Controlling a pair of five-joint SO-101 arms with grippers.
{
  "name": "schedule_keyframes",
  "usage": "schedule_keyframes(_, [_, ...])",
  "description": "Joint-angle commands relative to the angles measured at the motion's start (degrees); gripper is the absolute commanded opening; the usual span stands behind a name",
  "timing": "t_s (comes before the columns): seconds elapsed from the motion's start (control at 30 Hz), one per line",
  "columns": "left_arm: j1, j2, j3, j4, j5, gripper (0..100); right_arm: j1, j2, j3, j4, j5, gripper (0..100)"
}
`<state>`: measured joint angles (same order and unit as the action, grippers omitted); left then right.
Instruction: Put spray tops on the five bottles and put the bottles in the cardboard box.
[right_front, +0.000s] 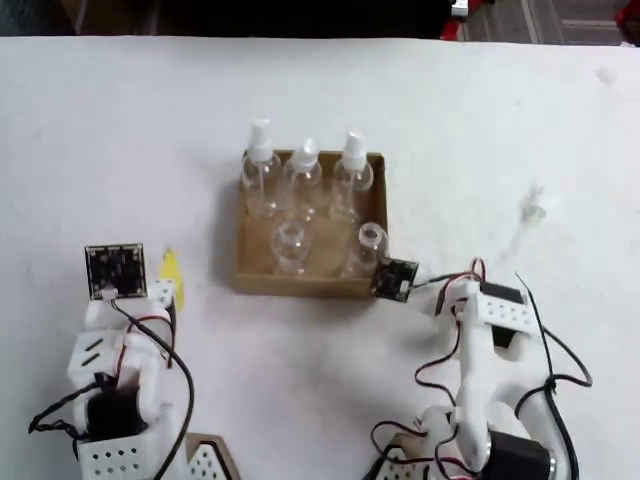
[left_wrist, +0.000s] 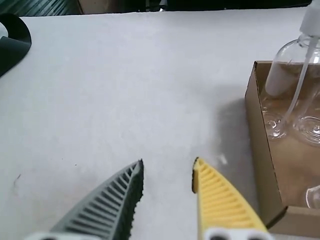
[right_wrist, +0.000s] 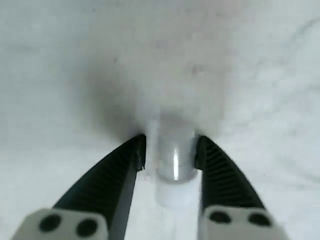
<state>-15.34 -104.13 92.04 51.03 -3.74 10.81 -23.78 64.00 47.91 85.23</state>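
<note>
- Your right hand (right_wrist: 170, 146) squeezes a spray top (right_wrist: 174, 172) on the tabletop (right_wrist: 75, 60); it may slip when you lift.
- Two bare bottles (right_front: 290, 243) stand in the cardboard box (right_front: 305, 284); a bump could tip them.
- Your left hand (left_wrist: 167, 172) is open nearby.

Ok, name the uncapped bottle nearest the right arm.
The front-row bottle in the cardboard box corner beside the right arm. The other uncapped bottle stands further toward the left arm, and the three back-row bottles carry spray tops.
</note>
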Motion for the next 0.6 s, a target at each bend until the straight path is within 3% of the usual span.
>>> schedule_keyframes(0.0, [0.75,-0.4,-0.7,-1.49,-0.44,15,0.66,0.84,-2.2,-1.54,0.18,3.4])
schedule_keyframes(0.07, [0.75,-0.4,-0.7,-1.49,-0.44,15,0.84,0.75,-2.29,-2.15,0.18,5.9])
schedule_keyframes(0.17, [0.75,-0.4,-0.62,-1.49,-0.44,15,0.66,-0.75,-3.6,-1.71,-0.18,1.3])
schedule_keyframes(0.33, [0.75,-0.4,-0.62,-1.49,-0.44,15,-0.31,-10.86,-12.22,7.08,-11.52,1.6])
schedule_keyframes(0.57, [0.4,-0.4,-0.79,-1.41,-0.18,15,-13.67,-28.88,-27.69,19.3,-26.9,1.6])
